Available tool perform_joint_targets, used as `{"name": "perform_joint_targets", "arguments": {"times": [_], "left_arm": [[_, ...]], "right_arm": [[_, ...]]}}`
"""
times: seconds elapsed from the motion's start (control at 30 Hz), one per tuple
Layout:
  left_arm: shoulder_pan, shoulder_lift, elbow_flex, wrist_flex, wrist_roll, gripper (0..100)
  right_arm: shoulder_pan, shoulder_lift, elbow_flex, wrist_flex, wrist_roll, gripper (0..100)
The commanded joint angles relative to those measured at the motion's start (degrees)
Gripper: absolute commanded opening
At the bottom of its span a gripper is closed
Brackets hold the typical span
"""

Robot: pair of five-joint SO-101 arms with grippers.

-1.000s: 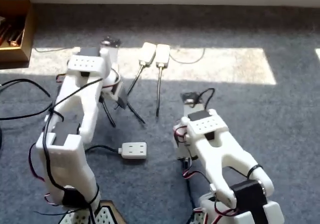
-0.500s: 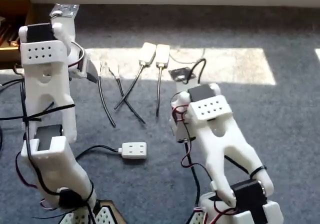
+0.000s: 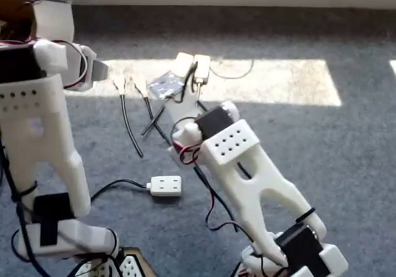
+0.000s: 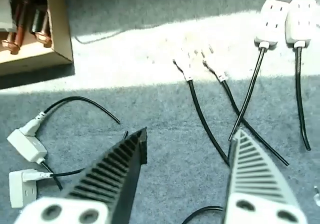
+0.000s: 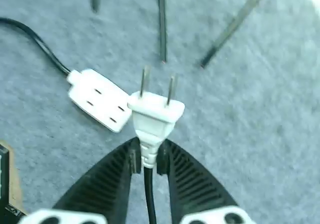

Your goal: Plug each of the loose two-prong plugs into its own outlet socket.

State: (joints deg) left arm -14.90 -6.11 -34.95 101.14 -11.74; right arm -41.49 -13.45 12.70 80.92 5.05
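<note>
My right gripper [image 5: 147,149] is shut on the neck of a white two-prong plug [image 5: 155,109], prongs pointing away, a little above the carpet. A white outlet socket [image 5: 100,106] on a black cord lies just beside the plug; it also appears mid-floor [image 3: 166,185]. My right arm [image 3: 229,144] leans over the middle of the carpet. My left gripper [image 4: 191,134] hangs open and empty, high above two loose plugs [image 4: 182,66] [image 4: 212,64] lying in the sunlit patch. Two more white sockets [image 4: 270,16] [image 4: 300,19] lie side by side beyond them.
A wooden box [image 4: 35,29] stands at the far left. Two white plug blocks [image 4: 22,144] [image 4: 20,186] with black cords lie near it. Black cords [image 3: 151,119] cross on the grey carpet between the plugs and the sockets.
My left arm has lifted up and back off the loose plugs. My right arm has swung left and forward over the middle of the carpet.
</note>
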Motion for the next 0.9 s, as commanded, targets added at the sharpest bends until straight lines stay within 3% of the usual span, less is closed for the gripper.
{"name": "perform_joint_targets", "arguments": {"times": [0.0, 0.17, 0.33, 0.43, 0.6, 0.73, 0.87], "left_arm": [[-3.2, -13.2, 5.9, 0.6, -0.4, 27], [-8.7, -24.1, 31.9, -2.3, -6.6, 27], [-12.7, -33.3, 60.7, -23.6, -8.3, 28], [-13.2, -39.5, 73.1, -31.5, -9.7, 29], [-8.9, -47.3, 82.2, -33.8, -13.2, 29], [-4.7, -50.0, 84.9, -33.7, -12.3, 43], [0.1, -50.3, 83.5, -32.4, -9.0, 55]], "right_arm": [[-6.7, -0.4, -3.2, -2.2, -1.1, 0.5], [-9.1, -1.0, 7.5, -6.8, -1.0, 0.5], [-7.3, -4.6, 21.9, -24.7, -0.2, 0.5], [-4.3, -13.0, 32.9, -35.6, 1.7, 0.5], [0.6, -29.6, 41.6, -41.9, 2.5, 0.5], [-0.3, -37.8, 45.4, -42.1, 2.5, 0.5], [-3.6, -36.4, 47.3, -42.2, 4.4, 0.5]]}}
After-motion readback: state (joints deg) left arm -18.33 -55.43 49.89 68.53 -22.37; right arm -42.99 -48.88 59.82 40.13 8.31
